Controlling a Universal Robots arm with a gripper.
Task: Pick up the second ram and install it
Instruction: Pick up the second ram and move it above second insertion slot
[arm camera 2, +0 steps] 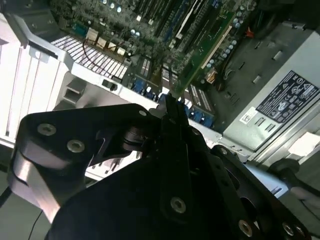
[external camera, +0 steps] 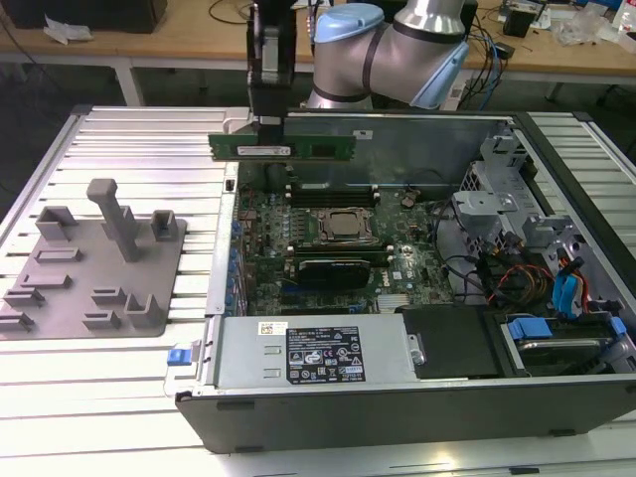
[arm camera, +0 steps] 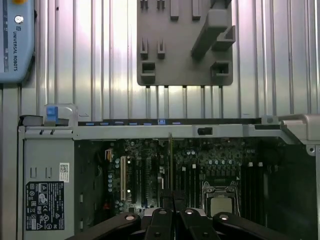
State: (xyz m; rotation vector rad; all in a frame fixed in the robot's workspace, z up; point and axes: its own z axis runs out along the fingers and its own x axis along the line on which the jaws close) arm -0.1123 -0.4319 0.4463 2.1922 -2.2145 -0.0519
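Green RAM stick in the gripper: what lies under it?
The open grey computer case's green motherboard, with dark slots, lies below the thin green RAM stick. The black fingers cover part of the stick.

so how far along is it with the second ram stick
Done: the pick-up. The second ram is clamped in the claw, well away from the grey holder on the exterior view's left.
In hand: the stick hangs level above the open case, over the motherboard.
Left: the install. The stick is in the air and not seated in any slot yet.
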